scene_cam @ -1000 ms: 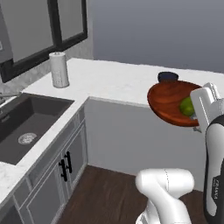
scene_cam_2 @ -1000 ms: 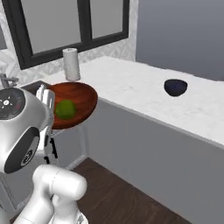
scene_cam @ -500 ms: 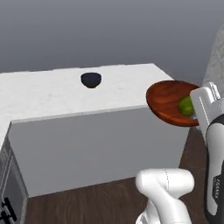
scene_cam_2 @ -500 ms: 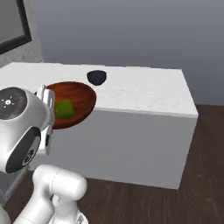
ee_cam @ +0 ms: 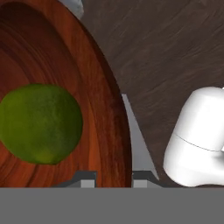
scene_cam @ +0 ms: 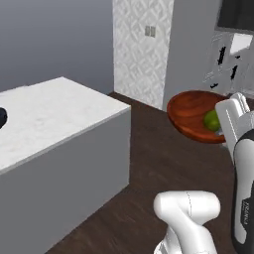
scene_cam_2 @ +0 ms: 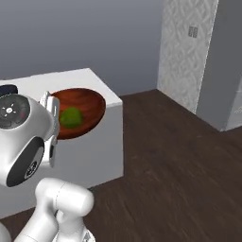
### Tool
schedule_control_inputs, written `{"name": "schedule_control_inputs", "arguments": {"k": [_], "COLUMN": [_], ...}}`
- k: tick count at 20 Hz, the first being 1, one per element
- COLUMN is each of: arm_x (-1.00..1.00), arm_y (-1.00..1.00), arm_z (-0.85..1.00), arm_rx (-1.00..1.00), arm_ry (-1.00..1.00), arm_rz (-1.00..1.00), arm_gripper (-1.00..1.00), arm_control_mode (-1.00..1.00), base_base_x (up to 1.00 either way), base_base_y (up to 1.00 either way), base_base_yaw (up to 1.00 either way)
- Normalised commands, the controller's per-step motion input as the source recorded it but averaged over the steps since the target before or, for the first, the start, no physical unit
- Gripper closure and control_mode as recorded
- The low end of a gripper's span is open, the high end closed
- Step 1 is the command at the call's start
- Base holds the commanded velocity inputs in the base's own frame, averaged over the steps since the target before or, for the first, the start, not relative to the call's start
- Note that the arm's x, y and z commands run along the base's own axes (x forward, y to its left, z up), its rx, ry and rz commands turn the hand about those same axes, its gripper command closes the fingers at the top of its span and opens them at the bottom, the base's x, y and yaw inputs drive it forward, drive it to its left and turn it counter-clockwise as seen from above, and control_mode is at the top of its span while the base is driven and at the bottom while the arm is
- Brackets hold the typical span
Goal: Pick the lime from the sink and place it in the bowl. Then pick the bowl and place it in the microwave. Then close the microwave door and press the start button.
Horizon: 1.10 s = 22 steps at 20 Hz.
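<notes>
The reddish-brown wooden bowl [scene_cam: 191, 116] hangs in the air in front of the arm, tilted a little, over dark floor. The yellow-green lime [scene_cam: 212, 120] lies inside it, close to the hand. My gripper [scene_cam: 228, 124] is shut on the bowl's near rim. From the right base view the bowl [scene_cam_2: 85, 105] with the lime [scene_cam_2: 71, 117] shows just beside the hand [scene_cam_2: 52, 118]. In the hand view the lime [ee_cam: 40, 123] rests on the bowl's inner wall [ee_cam: 100, 78], and my gripper [ee_cam: 113, 177] pinches the rim, one finger [ee_cam: 138, 144] outside it. The sink is out of view; the microwave's dark front shows at the top right of the left base view.
A white counter block [scene_cam: 54, 106] stands to the left, with a small dark bowl [scene_cam: 1, 118] on it. Dark wood floor [scene_cam_2: 179, 165] spreads ahead. A patterned wall [scene_cam: 141, 44] and a tall grey panel [scene_cam: 191, 44] close the far side.
Both base views have swung round with the base: the window and sink counter have gone, the counter's end, floor and patterned wall have come in. The bowl with the lime stays gripped.
</notes>
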Motion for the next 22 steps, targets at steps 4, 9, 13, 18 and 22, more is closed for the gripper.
{"name": "schedule_control_inputs", "arguments": {"k": [4,9,13,18,22], "arm_x": [0.0,0.0,0.0,0.0,0.0], "arm_y": [0.0,0.0,0.0,0.0,0.0], "arm_z": [0.0,0.0,0.0,0.0,0.0], "arm_rx": [0.0,0.0,0.0,0.0,0.0], "arm_ry": [0.0,0.0,0.0,0.0,0.0], "arm_rz": [0.0,0.0,0.0,0.0,0.0], "arm_gripper": [1.0,1.0,1.0,1.0,1.0], "arm_control_mode": [1.0,1.0,1.0,1.0,1.0], "base_base_x": [0.06,0.43,0.94,1.0,1.0], "base_base_y": [0.0,0.0,-0.18,-0.33,-0.39], "base_base_yaw": [-0.83,-0.63,-0.38,-0.25,-0.23]}}
